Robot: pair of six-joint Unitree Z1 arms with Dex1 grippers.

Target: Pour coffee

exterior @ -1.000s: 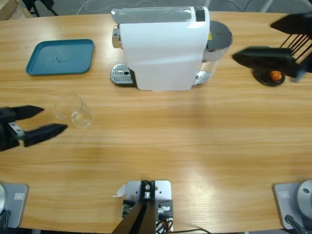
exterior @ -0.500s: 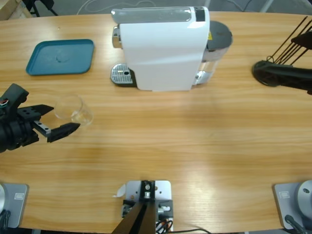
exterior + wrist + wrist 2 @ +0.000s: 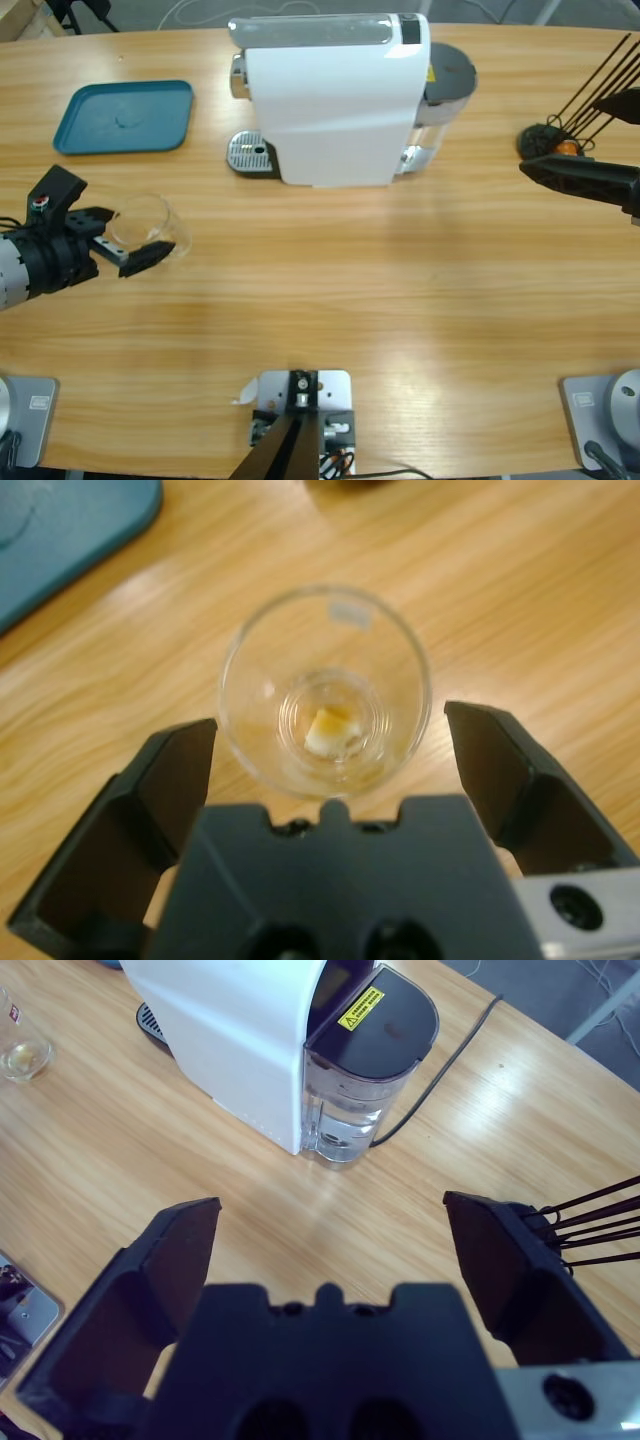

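Note:
A clear glass (image 3: pixel 150 228) stands on the wooden table left of the middle. In the left wrist view the glass (image 3: pixel 325 690) shows only a small white-and-yellow lump at its bottom; the coffee is out of view. My left gripper (image 3: pixel 125 240) is open, with one jaw on each side of the glass and neither touching it (image 3: pixel 325 730). The white coffee machine (image 3: pixel 335 100) stands at the back middle, its metal drip tray (image 3: pixel 250 155) facing left. My right gripper (image 3: pixel 535 170) hangs open at the far right (image 3: pixel 330 1220), apart from the machine (image 3: pixel 230 1030), with nothing between its jaws.
A teal tray (image 3: pixel 125 117) lies at the back left (image 3: pixel 60 530). The machine's water tank (image 3: pixel 445 85) sits on its right side (image 3: pixel 360 1080). A black wire capsule stand (image 3: pixel 550 140) with an orange capsule (image 3: pixel 567 148) is beside the right gripper.
My left gripper has advanced to the right until its jaws flank the glass. The right gripper has drawn back from over the capsule stand toward the right edge.

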